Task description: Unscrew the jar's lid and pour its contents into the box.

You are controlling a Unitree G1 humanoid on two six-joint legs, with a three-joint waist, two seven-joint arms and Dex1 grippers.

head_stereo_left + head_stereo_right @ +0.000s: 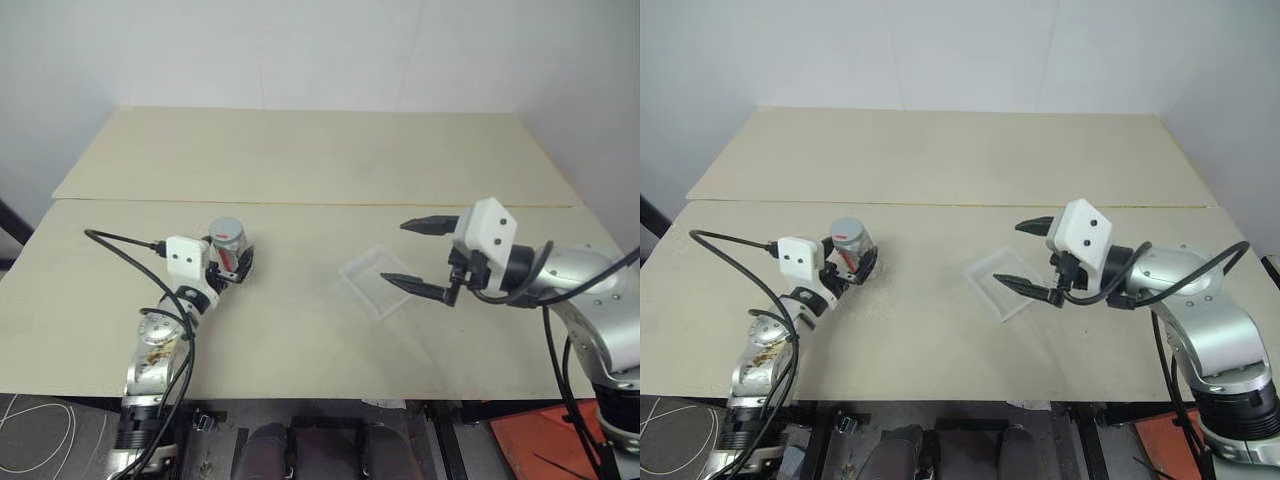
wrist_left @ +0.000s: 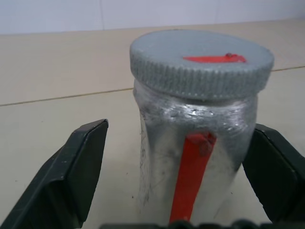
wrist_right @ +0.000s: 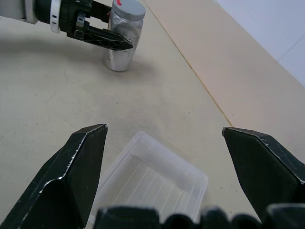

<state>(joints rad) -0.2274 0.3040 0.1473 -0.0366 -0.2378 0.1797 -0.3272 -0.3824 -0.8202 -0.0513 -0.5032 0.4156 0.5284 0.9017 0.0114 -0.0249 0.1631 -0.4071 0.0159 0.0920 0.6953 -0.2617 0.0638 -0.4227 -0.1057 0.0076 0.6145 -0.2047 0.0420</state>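
Jar (image 2: 190,157) stands upright on the pale matte bench (image 1: 300,150), ribbed grey lid (image 2: 200,64) screwed on, between the spread fingers of the left end effector (image 1: 232,264), one finger apart from its wall. Clear ridged plastic box (image 3: 152,183) lies well to its right, empty, just below the right end effector (image 1: 420,257), which is released with fingers wide apart.

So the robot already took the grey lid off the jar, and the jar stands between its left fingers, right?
Not quite. The lid is on the jar, as the left wrist view shows. The rest is right: the jar stands upright between the left gripper fingers.
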